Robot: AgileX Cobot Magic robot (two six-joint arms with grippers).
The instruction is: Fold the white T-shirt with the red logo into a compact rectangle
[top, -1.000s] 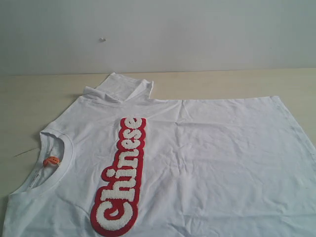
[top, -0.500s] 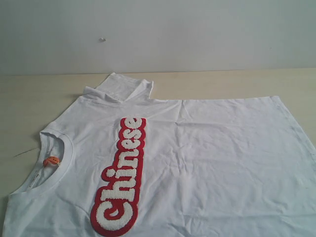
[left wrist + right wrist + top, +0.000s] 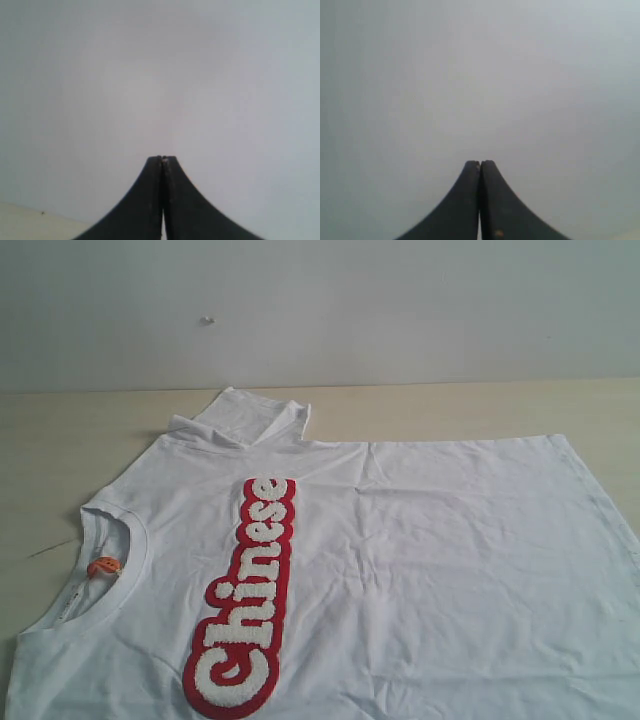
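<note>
The white T-shirt (image 3: 420, 570) lies spread flat and wrinkled on the table, collar (image 3: 130, 560) to the left with a small orange neck tag (image 3: 103, 566). The red logo (image 3: 245, 595) runs as a long strip across the chest. The far sleeve (image 3: 250, 418) is bunched up at the shirt's far edge. Neither arm shows in the exterior view. My left gripper (image 3: 162, 158) is shut with nothing between its fingers and faces a plain grey wall. My right gripper (image 3: 480, 162) is likewise shut and empty, facing the same blank wall.
The light wooden table (image 3: 60, 440) shows bare around the shirt's far and left sides. A grey wall (image 3: 400, 310) rises behind it. The shirt's near and right parts run out of the exterior view.
</note>
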